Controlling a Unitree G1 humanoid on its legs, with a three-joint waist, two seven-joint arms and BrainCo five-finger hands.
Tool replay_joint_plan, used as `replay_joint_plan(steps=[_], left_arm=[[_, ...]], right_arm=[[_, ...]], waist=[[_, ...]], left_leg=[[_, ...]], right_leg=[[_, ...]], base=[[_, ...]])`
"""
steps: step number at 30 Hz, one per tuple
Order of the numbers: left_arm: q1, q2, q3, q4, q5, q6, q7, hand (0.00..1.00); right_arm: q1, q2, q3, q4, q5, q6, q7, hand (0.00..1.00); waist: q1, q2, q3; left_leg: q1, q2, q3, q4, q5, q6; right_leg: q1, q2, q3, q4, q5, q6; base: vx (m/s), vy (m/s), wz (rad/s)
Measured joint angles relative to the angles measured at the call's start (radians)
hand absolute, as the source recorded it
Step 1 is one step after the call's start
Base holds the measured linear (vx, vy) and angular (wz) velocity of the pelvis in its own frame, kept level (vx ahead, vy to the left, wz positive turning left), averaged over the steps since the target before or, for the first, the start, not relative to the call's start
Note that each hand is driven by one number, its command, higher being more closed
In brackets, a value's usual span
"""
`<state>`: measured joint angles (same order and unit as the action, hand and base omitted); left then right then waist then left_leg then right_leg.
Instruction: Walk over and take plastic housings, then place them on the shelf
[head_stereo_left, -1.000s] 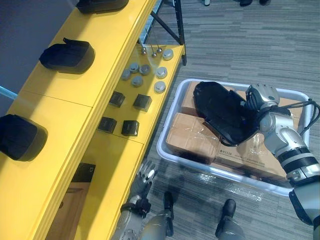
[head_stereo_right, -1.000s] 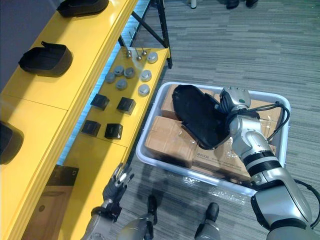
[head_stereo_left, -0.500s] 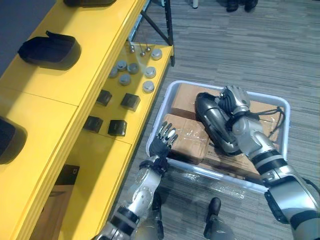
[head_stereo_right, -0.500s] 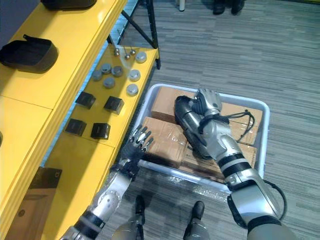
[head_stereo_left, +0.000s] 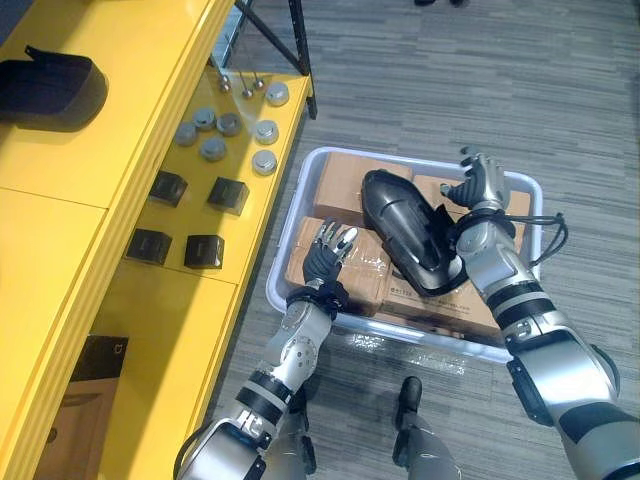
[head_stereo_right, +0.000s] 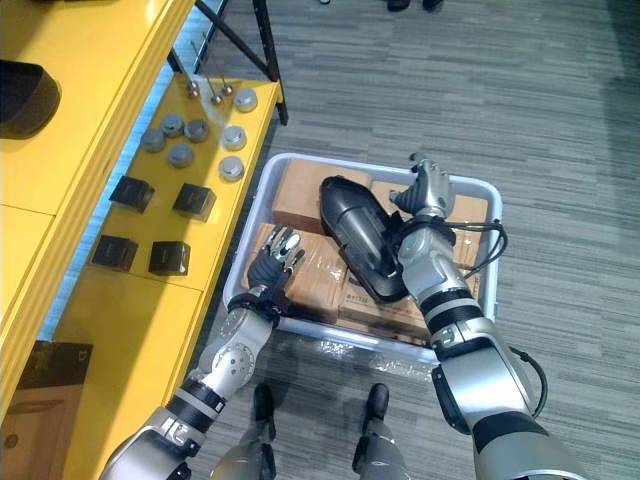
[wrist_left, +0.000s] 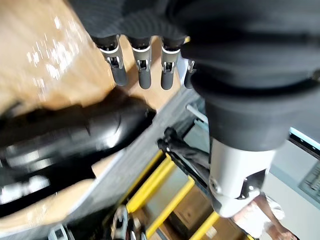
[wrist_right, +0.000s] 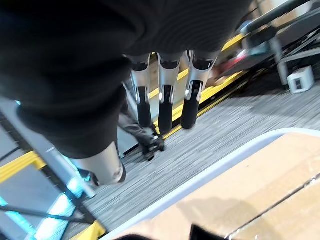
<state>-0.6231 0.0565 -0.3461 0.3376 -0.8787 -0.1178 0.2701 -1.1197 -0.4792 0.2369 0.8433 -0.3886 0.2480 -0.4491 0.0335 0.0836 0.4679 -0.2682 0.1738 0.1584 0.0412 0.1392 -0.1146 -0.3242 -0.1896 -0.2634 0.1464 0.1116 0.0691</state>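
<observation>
A black plastic housing (head_stereo_left: 405, 230) lies across the cardboard boxes (head_stereo_left: 340, 185) inside a white bin (head_stereo_left: 283, 262) on the floor. My right hand (head_stereo_left: 480, 180) is open with straight fingers (wrist_right: 165, 100), just to the right of the housing by the bin's far rim, and holds nothing. Its forearm lies alongside the housing. My left hand (head_stereo_left: 325, 255) is open over the near-left box, a little short of the housing (wrist_left: 65, 145), fingers (wrist_left: 142, 65) straight. Another black housing (head_stereo_left: 50, 85) sits on the yellow shelf (head_stereo_left: 60, 200) at the upper left.
The lower yellow shelf level (head_stereo_left: 190, 300) carries several small black boxes (head_stereo_left: 228, 195) and grey discs (head_stereo_left: 212, 148), close to the bin's left side. A black stand leg (head_stereo_left: 298, 50) rises beyond the shelf. Grey carpet (head_stereo_left: 420, 80) spreads beyond and to the right of the bin.
My right hand opened and let go of the housing, which now rests in the bin. My left hand rose from by the shelf to over the bin. The camera has shifted.
</observation>
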Motion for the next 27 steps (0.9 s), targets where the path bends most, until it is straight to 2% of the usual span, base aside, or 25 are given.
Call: replay_joint_plan(steps=[4, 6, 8, 11, 17, 18, 22, 26, 27], left_arm=[[0.063, 0.030, -0.055, -0.100, 0.001, 0.015, -0.031, 0.00], [0.105, 0.033, -0.080, -0.122, 0.008, 0.024, -0.046, 0.00], [0.150, 0.032, -0.093, -0.125, 0.008, 0.027, -0.067, 0.00], [0.178, 0.032, -0.099, -0.125, 0.007, 0.030, -0.085, 0.00], [0.183, 0.027, -0.103, -0.126, -0.003, 0.031, -0.116, 0.00], [0.182, 0.027, -0.102, -0.126, -0.004, 0.031, -0.118, 0.00], [0.160, 0.024, -0.098, -0.121, -0.006, 0.028, -0.123, 0.00], [0.151, 0.008, -0.081, -0.103, -0.042, 0.007, -0.145, 0.00], [0.152, 0.007, -0.069, -0.088, -0.044, 0.004, -0.146, 0.00]], right_arm=[[-0.024, -0.068, 0.001, 0.061, 0.025, 0.000, -0.025, 0.00], [-0.024, -0.099, 0.001, 0.094, 0.030, -0.001, -0.031, 0.00], [-0.024, -0.110, 0.002, 0.114, 0.044, -0.007, -0.026, 0.00], [-0.018, -0.115, 0.018, 0.123, 0.070, -0.012, 0.018, 0.00], [0.046, -0.111, 0.060, 0.161, 0.103, 0.002, 0.200, 0.00], [0.053, -0.112, 0.061, 0.164, 0.099, 0.011, 0.234, 1.00], [0.036, -0.112, 0.080, 0.208, -0.004, 0.031, 0.243, 1.00], [0.014, -0.113, 0.076, 0.250, -0.013, 0.101, 0.192, 1.00], [0.013, -0.113, 0.076, 0.264, -0.011, 0.103, 0.170, 1.00]], waist=[[0.015, 0.015, 0.004], [0.036, 0.031, 0.011], [0.046, 0.056, 0.010], [0.055, 0.070, 0.010], [0.065, 0.079, 0.011], [0.065, 0.080, 0.010], [0.069, 0.082, 0.009], [0.094, 0.092, 0.002], [0.095, 0.097, -0.001]], left_leg=[[-0.053, -0.012, -0.033, 0.021, 0.001, 0.002], [-0.063, -0.018, -0.044, 0.028, 0.002, 0.003], [-0.070, -0.026, -0.053, 0.030, 0.002, 0.003], [-0.094, -0.032, -0.059, 0.037, 0.003, 0.006], [-0.101, -0.036, -0.064, 0.039, 0.008, 0.013], [-0.101, -0.035, -0.064, 0.039, 0.008, 0.013], [-0.100, -0.035, -0.065, 0.044, 0.008, 0.013], [-0.101, -0.037, -0.070, 0.043, 0.009, 0.014], [-0.101, -0.040, -0.075, 0.041, 0.011, 0.016]], right_leg=[[-0.024, -0.015, -0.028, 0.005, 0.000, 0.001], [-0.028, -0.022, -0.035, 0.013, -0.002, 0.004], [-0.029, -0.032, -0.045, 0.020, -0.006, 0.009], [-0.052, -0.041, -0.048, 0.031, -0.006, 0.010], [-0.059, -0.045, -0.049, 0.039, -0.006, 0.009], [-0.059, -0.045, -0.049, 0.040, -0.006, 0.009], [-0.058, -0.046, -0.049, 0.046, -0.007, 0.009], [-0.058, -0.049, -0.052, 0.051, -0.008, 0.010], [-0.056, -0.051, -0.056, 0.052, -0.008, 0.011]], base=[[0.00, 0.017, 0.24], [0.00, 0.017, 0.16], [-0.02, 0.029, 0.17], [-0.02, 0.014, 0.07], [-0.01, -0.001, 0.02], [0.00, 0.000, 0.00], [0.00, 0.000, 0.00], [0.00, -0.002, 0.03], [0.01, -0.002, 0.08]])
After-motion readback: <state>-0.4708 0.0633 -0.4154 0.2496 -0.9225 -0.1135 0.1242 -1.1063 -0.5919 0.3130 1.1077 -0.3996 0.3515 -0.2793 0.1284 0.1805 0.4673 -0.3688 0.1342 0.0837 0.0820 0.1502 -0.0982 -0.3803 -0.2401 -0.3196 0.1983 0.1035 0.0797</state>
